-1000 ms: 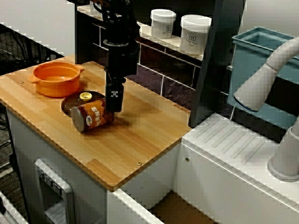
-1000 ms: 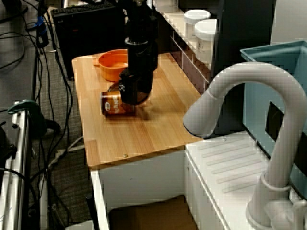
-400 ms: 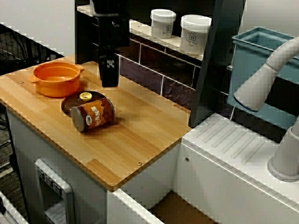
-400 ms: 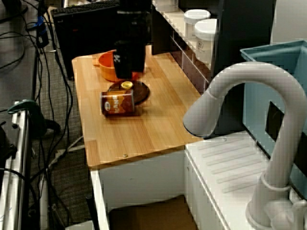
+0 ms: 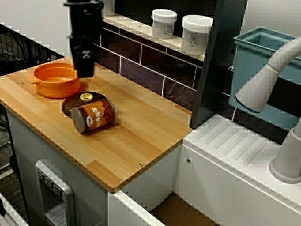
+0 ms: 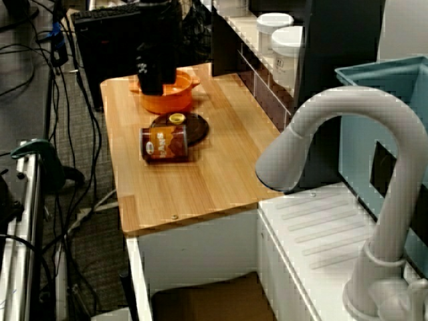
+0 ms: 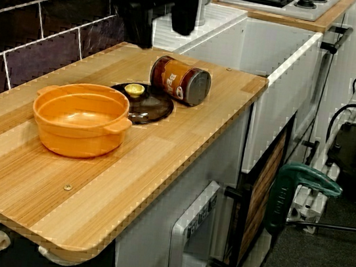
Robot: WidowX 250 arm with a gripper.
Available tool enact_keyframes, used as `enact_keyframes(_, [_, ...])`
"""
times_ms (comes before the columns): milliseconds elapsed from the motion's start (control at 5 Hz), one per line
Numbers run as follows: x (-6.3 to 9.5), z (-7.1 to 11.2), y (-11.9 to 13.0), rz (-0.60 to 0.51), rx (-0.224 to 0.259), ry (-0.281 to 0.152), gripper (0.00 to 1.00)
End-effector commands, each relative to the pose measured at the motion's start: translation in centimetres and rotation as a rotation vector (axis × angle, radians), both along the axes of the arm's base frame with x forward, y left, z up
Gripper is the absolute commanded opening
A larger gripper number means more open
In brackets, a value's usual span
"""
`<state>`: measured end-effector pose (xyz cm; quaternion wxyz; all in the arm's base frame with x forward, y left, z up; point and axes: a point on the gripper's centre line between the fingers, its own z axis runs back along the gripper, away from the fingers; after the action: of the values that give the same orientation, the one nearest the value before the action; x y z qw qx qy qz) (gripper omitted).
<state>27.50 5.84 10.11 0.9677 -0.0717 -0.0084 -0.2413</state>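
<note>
Hanging well above the wooden surface [image 5: 141, 136], the pincer [image 5: 86, 71] carries nothing. In the low view from the pot end its fingers [image 7: 139, 35] stand wide apart w/ white background showing btw them. It sits up near the orange pot [image 5: 56, 82], clear of everything. The dark lid [image 5: 70, 106] w/ its yellow knob [image 5: 86, 97] lies flat just beside the pot. The brown can [image 5: 93, 117] lies on its side at the lid's edge, touching or overlapping it, can't tell which. Judging by this, it's a between-grasps stage: pincer raised, nothing gripped, pot uncovered. Any grip on the knob would call for a straight drop and a narrow close, since the can is right next to it. The can, round and on its side, could roll if nudged. Two white jars [image 5: 164, 23] stand on the shelf, close together.
</note>
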Motion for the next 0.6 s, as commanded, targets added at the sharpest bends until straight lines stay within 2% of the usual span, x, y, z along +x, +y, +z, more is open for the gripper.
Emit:
enact_keyframes(0, [-1.5, -1.0, 2.2, 0.158, 0.102, -0.032, 1.00])
enact_keyframes(200, [-2.0, -1.8, 1.6, 0.240, 0.144, -0.029, 1.00])
enact_keyframes(400, [-2.1, -2.2, 0.8, 0.322, 0.170, -0.048, 1.00])
